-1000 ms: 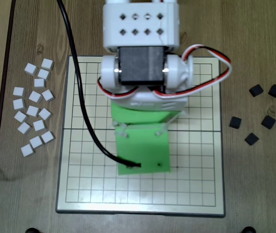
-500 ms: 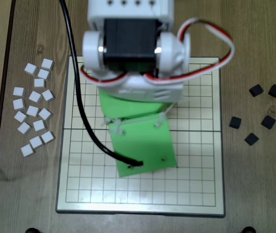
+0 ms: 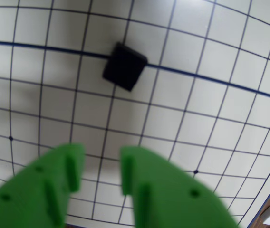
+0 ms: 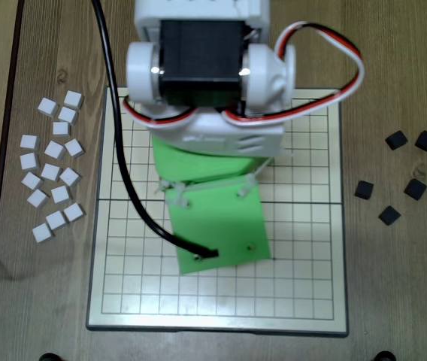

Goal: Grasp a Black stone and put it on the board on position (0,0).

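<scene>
Black stone: one small matte black block [image 3: 124,66] lies flat on the board in the wrist view, turned a little askew to the grid and sitting on the thick dark midline; in the overhead view the arm covers it.
Board: one cream panel with thin grid lines [image 4: 304,248] and a dark rim, lying on the wooden table [image 4: 394,286]; the thick midline crosses it from side to side in the overhead view.
Gripper: the green two-finger gripper [image 3: 101,168] enters the wrist view from the bottom edge, its fingers parted with a clear strip of board showing between them, and nothing between them.
Gripper to stone: the fingertips are apart from the black block, which lies farther up the wrist view, with several grid rows between them.
Arm: one white arm with a green wrist plate [image 4: 217,226] reaches over the middle of the board in the overhead view; a black cable [image 4: 119,150] runs along its left side.
Other black blocks: five [image 4: 398,139] scattered on the table right of the board in the overhead view.
White blocks: sixteen [image 4: 52,171] clustered on the table left of the board in the overhead view; two more white pieces show blurred in the bottom right corner of the wrist view.
</scene>
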Controlling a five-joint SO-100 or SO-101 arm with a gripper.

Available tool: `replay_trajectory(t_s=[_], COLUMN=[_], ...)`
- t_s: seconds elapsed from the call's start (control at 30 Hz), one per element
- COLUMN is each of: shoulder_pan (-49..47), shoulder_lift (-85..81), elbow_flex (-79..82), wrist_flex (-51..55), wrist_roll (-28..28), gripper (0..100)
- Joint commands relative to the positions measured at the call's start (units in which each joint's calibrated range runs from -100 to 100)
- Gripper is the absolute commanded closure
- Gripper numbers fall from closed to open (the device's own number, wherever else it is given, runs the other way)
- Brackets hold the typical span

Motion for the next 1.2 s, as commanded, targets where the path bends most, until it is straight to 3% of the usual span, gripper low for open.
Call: replay_trajectory(t_s=[0.0,0.47,1.17], shoulder_pan=[-0.42,-0.51,-0.05], shoulder_lift=[-5.77,-9.24,-52.57], elbow_flex=[-4.96,-0.33,52.62], wrist_flex=[-0.65,-0.74,-9.67], wrist_roll=[-0.2,-0.78,-3.81], gripper=[94,94,94])
